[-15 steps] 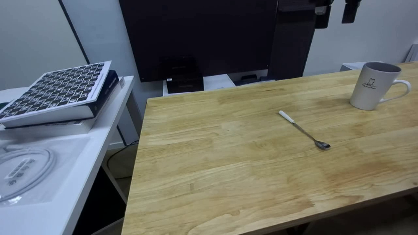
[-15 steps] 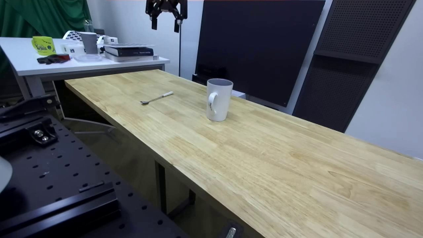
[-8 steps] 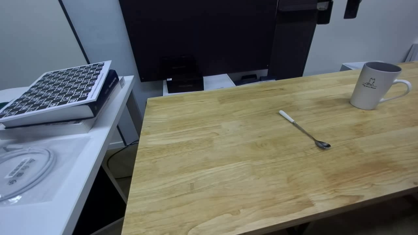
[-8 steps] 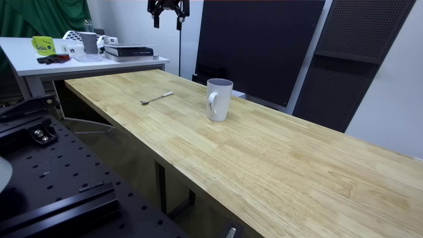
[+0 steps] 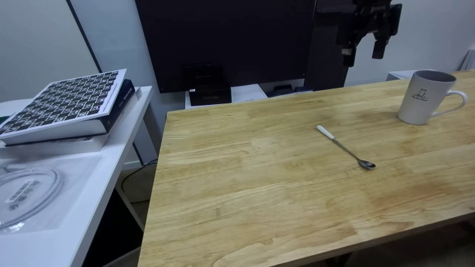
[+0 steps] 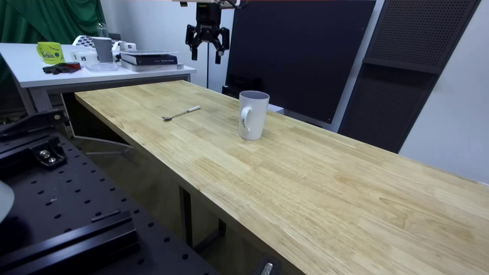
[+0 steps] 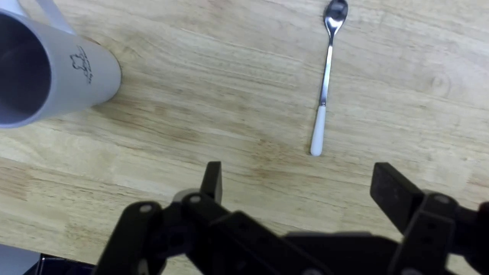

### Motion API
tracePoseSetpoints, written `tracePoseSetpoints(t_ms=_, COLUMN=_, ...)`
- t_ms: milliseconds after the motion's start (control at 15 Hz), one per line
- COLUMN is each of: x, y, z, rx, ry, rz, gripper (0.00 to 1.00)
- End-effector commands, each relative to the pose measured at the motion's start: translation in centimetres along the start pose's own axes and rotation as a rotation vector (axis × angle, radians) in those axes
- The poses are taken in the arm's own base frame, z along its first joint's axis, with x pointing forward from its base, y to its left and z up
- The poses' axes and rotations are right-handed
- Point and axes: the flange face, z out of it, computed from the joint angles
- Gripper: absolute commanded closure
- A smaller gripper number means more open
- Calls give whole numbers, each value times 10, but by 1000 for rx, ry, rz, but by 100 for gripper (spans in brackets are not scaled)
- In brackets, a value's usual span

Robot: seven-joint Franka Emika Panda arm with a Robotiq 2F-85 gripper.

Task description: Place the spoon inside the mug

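Observation:
The spoon lies flat on the wooden table. It has a silver bowl and stem and a white handle end, and shows in both exterior views (image 5: pixel 346 150) (image 6: pixel 182 114) and in the wrist view (image 7: pixel 325 82). The pale grey-white mug stands upright on the table apart from the spoon, in both exterior views (image 5: pixel 423 99) (image 6: pixel 255 116) and at the left of the wrist view (image 7: pixel 86 74). My gripper is open and empty, held above the table, in both exterior views (image 5: pixel 363 56) (image 6: pixel 206 57). In the wrist view my gripper (image 7: pixel 298 179) has its fingers either side of bare wood, below the spoon's white handle end.
A white side table (image 5: pixel 130 122) stands beyond the table's end. It bears stacked books (image 5: pixel 74 107), a bagged white cable (image 5: pixel 29 193), a yellow-green mug (image 6: pixel 51 52) and a grey cup (image 6: pixel 103 49). A large dark screen (image 6: pixel 298 57) stands behind the wooden table.
My gripper rose slightly at first, then came down clearly lower into both exterior views and shifted a little sideways. It stays open. The spoon and the mug have not moved.

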Motion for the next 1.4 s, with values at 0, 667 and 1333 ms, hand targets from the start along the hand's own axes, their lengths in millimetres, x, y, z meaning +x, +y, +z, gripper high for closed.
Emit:
tracePoseSetpoints(t_ms=0, x=28, y=-9, z=31, rx=28, ry=75, rz=15, gripper=0)
tracePoseSetpoints(t_ms=667, x=28, y=-54, z=112, rx=58, ry=85, rz=30, gripper=0)
tracePoseSetpoints(t_ms=1333, x=27, y=-40, z=143, rx=20, ry=117, rz=96, gripper=0)
